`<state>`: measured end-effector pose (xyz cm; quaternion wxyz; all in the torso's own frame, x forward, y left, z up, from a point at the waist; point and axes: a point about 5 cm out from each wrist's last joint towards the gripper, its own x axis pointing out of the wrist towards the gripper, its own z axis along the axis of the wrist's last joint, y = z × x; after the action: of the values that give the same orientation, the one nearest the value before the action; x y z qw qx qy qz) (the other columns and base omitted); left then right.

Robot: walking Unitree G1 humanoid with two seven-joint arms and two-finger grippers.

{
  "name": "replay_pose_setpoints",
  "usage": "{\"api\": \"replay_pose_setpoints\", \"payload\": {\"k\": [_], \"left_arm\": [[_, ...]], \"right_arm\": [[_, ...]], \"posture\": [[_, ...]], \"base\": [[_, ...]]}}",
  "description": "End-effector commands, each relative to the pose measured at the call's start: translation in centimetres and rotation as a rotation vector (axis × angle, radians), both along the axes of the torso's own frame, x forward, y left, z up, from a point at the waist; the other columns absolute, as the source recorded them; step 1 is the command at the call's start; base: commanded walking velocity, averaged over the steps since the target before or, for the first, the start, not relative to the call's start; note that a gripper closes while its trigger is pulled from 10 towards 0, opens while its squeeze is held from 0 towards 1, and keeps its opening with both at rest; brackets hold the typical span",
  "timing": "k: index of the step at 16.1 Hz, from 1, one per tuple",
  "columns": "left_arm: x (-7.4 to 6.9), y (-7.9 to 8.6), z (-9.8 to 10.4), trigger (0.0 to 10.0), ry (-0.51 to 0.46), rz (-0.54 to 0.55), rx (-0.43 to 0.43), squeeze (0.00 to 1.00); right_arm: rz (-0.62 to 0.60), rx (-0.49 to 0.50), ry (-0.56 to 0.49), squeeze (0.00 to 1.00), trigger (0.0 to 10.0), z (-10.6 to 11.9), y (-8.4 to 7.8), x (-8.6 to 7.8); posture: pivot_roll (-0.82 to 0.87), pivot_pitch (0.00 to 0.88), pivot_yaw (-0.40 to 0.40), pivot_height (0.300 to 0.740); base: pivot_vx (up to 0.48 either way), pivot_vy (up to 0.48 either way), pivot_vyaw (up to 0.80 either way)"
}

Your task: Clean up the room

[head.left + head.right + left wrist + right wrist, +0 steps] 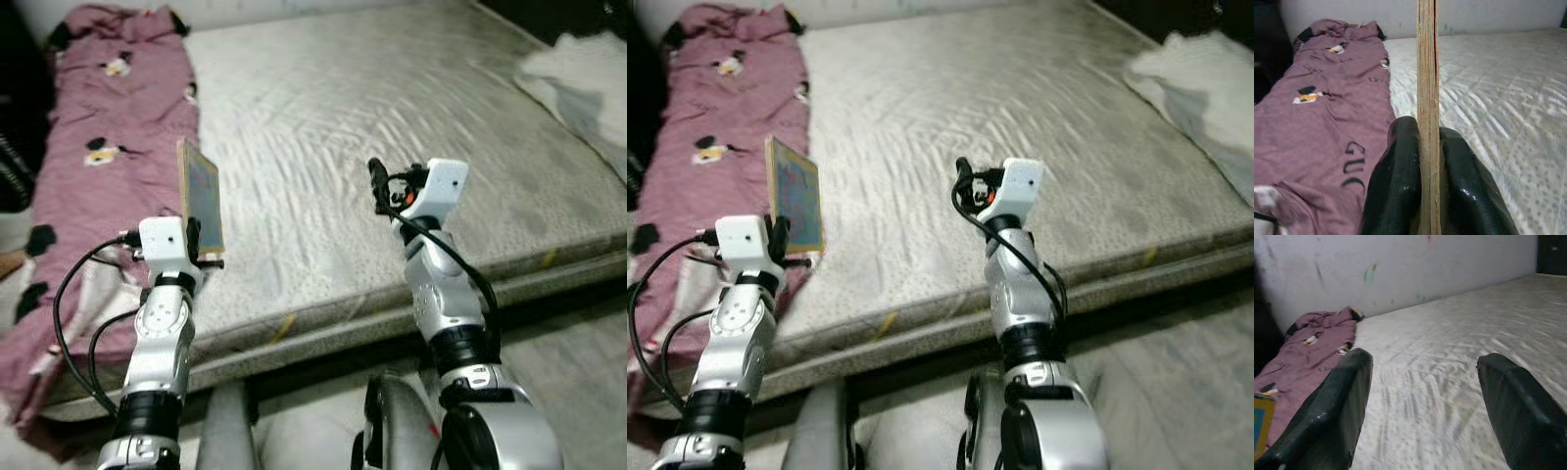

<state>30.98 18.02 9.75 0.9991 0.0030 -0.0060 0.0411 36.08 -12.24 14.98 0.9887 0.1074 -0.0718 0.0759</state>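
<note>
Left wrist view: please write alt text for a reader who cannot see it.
The left gripper pinches a thin book upright, seen edge-on, over a bed. A purple blanket lies beside a bare grey mattress.

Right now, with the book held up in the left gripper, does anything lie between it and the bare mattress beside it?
Nothing visible does. The left gripper is shut on the thin book, held upright on edge above the seam between the purple blanket and the bare mattress. The right gripper hovers open over the mattress, well to the side.
</note>
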Motion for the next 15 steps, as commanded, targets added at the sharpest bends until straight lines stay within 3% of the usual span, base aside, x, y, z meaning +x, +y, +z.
{"api": "replay_pose_setpoints", "payload": {"k": [1,3,15], "left_arm": [[0.5,0.0,1.7,10.0,-0.066,0.006,0.011,0.00],[0.7,-0.2,1.9,10.0,-0.069,0.013,0.032,0.00],[0.9,-1.2,2.0,10.0,-0.066,-0.045,0.003,0.00]], "right_arm": [[0.013,-0.007,0.002,0.00,10.0,0.2,0.3,0.2],[0.016,-0.014,0.003,0.00,10.0,0.0,0.4,0.1],[-0.015,-0.052,0.017,0.00,10.0,-0.4,0.0,0.0]], "posture": [[0.06,0.000,0.029,0.717],[0.06,0.000,0.028,0.740],[0.05,0.000,0.027,0.740]], "base": [[0.000,0.000,0.00],[0.000,0.000,0.00],[0.000,0.000,0.00]]}}
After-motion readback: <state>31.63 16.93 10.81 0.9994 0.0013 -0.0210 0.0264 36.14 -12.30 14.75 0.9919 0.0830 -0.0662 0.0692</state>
